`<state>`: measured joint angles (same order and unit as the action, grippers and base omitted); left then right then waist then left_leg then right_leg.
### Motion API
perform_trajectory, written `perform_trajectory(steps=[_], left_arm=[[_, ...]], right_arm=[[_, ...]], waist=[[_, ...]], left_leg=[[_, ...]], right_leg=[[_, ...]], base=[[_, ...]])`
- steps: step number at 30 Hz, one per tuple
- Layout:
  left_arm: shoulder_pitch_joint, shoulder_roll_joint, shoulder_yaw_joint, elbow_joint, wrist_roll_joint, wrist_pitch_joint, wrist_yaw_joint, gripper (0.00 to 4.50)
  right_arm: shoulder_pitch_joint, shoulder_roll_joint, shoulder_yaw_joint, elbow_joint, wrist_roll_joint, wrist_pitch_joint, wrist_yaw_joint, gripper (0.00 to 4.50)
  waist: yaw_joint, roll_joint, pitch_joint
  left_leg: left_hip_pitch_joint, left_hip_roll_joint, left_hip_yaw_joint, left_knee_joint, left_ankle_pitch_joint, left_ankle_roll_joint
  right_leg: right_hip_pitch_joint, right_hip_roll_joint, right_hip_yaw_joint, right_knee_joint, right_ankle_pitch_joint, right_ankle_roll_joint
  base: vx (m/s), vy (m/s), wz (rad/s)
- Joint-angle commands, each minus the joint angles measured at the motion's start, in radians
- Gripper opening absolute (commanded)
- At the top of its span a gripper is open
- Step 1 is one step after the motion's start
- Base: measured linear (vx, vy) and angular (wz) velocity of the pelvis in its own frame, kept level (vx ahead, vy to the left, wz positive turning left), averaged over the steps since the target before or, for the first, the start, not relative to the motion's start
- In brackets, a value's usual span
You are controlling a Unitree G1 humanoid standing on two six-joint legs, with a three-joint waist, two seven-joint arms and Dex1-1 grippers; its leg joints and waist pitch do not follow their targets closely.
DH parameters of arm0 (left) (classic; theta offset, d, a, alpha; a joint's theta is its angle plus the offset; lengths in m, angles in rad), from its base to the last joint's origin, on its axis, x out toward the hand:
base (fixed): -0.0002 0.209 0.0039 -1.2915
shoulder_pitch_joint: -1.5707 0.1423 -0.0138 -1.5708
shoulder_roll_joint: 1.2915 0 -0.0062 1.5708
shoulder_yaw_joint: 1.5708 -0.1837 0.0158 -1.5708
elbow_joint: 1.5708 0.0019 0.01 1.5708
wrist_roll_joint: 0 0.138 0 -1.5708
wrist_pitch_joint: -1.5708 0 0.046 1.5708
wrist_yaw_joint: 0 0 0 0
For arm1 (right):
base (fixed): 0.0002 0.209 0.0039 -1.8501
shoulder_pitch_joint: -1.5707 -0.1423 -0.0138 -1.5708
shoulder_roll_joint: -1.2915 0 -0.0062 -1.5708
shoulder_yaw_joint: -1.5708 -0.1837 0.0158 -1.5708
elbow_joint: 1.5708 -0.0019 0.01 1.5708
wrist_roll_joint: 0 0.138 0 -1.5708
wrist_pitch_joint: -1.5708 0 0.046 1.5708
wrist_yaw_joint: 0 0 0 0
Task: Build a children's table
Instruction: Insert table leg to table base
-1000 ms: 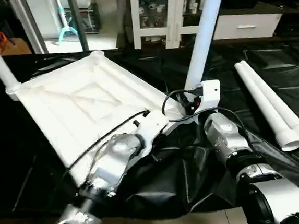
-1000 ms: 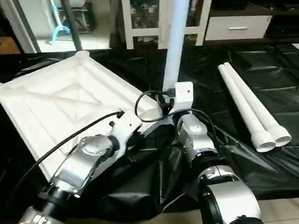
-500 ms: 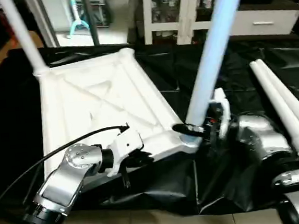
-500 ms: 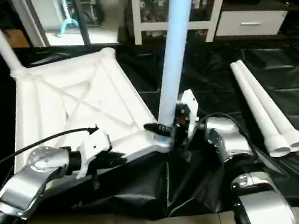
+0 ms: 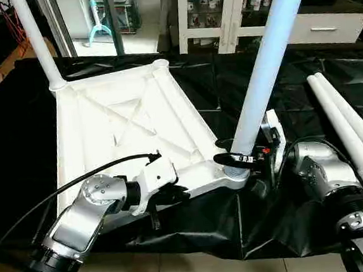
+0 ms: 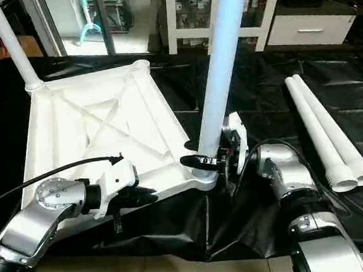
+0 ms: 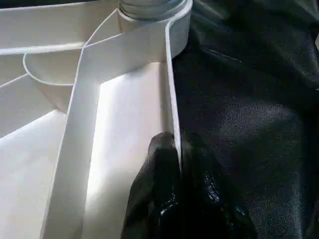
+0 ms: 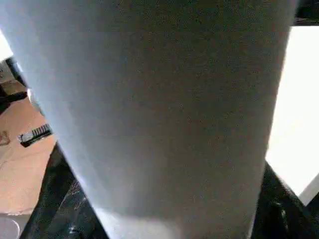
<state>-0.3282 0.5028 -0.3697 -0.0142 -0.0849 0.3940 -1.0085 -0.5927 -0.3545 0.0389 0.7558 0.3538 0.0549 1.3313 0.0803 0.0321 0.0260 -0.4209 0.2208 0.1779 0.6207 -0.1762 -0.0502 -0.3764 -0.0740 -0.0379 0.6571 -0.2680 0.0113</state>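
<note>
Left gripper (image 6: 147, 193) is pinched shut on the top's (image 5: 123, 125) near rim, so it's pinned. Right gripper (image 5: 234, 159) is wrapped around the leg (image 5: 262, 71) base at the near-right socket, long axis standing nearly upright. Two spare legs (image 5: 349, 131) lie far right.

The tabletop (image 5: 123, 125) pinched by the left claw (image 6: 150, 194) is plain white, its upturned underside crossed by white ribs in an X. The leg (image 5: 262, 71) just above the right claw (image 5: 234, 159) is white with a pale bluish cast; another leg (image 5: 33, 37) at the corner far from both claws is white too. Two more white legs (image 5: 353, 130) lie well off to the right claw's outer side. Under everything spreads a glossy black sheet (image 5: 227, 218). Both claws' fingers are black, the forearms silver.
</note>
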Motion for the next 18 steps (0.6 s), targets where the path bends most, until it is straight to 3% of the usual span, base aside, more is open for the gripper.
perform_trajectory(steps=[1,5,6,8,9,10,13,14,15,16,18], left_arm=[[0.032,0.043,-0.009,-0.007,-0.017,0.006,-0.056,0.0],[0.018,0.024,-0.013,0.019,0.019,0.028,-0.001,0.0],[0.002,-0.002,-0.014,0.045,0.036,0.036,0.037,0.0],[-0.012,-0.027,-0.016,0.065,0.053,0.054,0.078,0.0],[-0.061,-0.109,-0.019,0.131,0.108,0.122,0.213,0.0],[-0.064,-0.113,-0.019,0.134,0.111,0.125,0.22,0.0],[-0.146,-0.267,-0.004,0.256,0.168,0.218,0.443,0.0],[-0.146,-0.267,-0.004,0.256,0.168,0.218,0.443,0.0],[-0.189,-0.355,-0.032,0.315,0.185,0.219,0.5,0.0],[-0.201,-0.379,-0.045,0.329,0.189,0.215,0.507,0.0],[-0.214,-0.407,-0.074,0.339,0.193,0.204,0.492,0.0]], right_arm=[[-0.01,-0.058,-0.105,0.034,-0.009,-0.012,-0.152,2.15],[-0.014,-0.018,-0.11,0.077,-0.058,-0.034,-0.353,2.03],[-0.022,0.009,-0.122,0.108,-0.069,-0.044,-0.458,2.01],[-0.03,0.03,-0.133,0.134,-0.074,-0.054,-0.543,1.99],[-0.05,0.088,-0.161,0.199,-0.089,-0.058,-0.804,1.97],[-0.051,0.09,-0.163,0.202,-0.09,-0.058,-0.816,1.97],[-0.074,0.189,-0.193,0.284,-0.077,-0.085,-1.064,1.96],[-0.074,0.189,-0.193,0.284,-0.077,-0.085,-1.064,1.96],[-0.087,0.273,-0.171,0.317,-0.09,-0.112,-1.127,1.96],[-0.092,0.3,-0.161,0.325,-0.096,-0.119,-1.138,1.96],[-0.112,0.348,-0.136,0.337,-0.106,-0.124,-1.131,1.96]], waist=[[-0.006,-0.008,-0.07],[-0.016,-0.009,-0.067],[-0.026,-0.003,-0.066],[-0.034,-0.002,-0.066],[-0.039,0.0,-0.068],[-0.044,0.002,-0.063],[-0.045,0.0,-0.066],[-0.042,-0.002,-0.069],[-0.043,-0.003,-0.07],[-0.043,0.001,-0.07],[-0.041,-0.003,-0.072]], left_leg=[[0.042,0.009,0.001,-0.05,0.032,0.104],[0.038,0.007,0.001,-0.053,0.025,0.091],[0.041,0.005,0.002,-0.054,0.004,0.075],[0.041,0.006,0.001,-0.056,-0.012,0.061],[0.04,0.005,0.0,-0.056,-0.004,0.054],[0.042,0.006,0.001,-0.059,0.004,0.047],[0.045,0.006,0.002,-0.058,-0.019,0.025],[0.042,0.003,0.001,-0.056,-0.019,0.029],[0.038,0.001,0.002,-0.054,-0.003,0.041],[0.038,0.002,0.002,-0.053,0.004,0.049],[0.038,-0.001,-0.001,-0.053,0.008,0.059]], right_leg=[[0.036,-0.041,0.018,-0.048,0.303,-0.272],[0.035,-0.041,0.02,-0.049,0.286,-0.269],[0.033,-0.041,0.02,-0.053,0.26,-0.269],[0.035,-0.041,0.021,-0.054,0.25,-0.273],[0.037,-0.04,0.021,-0.051,0.268,-0.274],[0.031,-0.041,0.022,-0.053,0.264,-0.275],[0.036,-0.045,0.024,-0.06,0.244,-0.283],[0.041,-0.045,0.023,-0.06,0.253,-0.277],[0.042,-0.043,0.024,-0.057,0.291,-0.267],[0.039,-0.045,0.024,-0.056,0.308,-0.268],[0.045,-0.042,0.02,-0.055,0.341,-0.26]], base=[[0.0,0.0,0.0],[0.0,0.0,0.0],[0.0,0.0,0.0],[0.0,0.0,0.0],[0.0,0.0,0.0],[0.0,0.0,0.0],[0.0,0.0,0.0],[0.0,0.0,0.0],[0.0,0.0,0.0],[0.0,0.0,0.0],[0.0,0.0,0.0]])
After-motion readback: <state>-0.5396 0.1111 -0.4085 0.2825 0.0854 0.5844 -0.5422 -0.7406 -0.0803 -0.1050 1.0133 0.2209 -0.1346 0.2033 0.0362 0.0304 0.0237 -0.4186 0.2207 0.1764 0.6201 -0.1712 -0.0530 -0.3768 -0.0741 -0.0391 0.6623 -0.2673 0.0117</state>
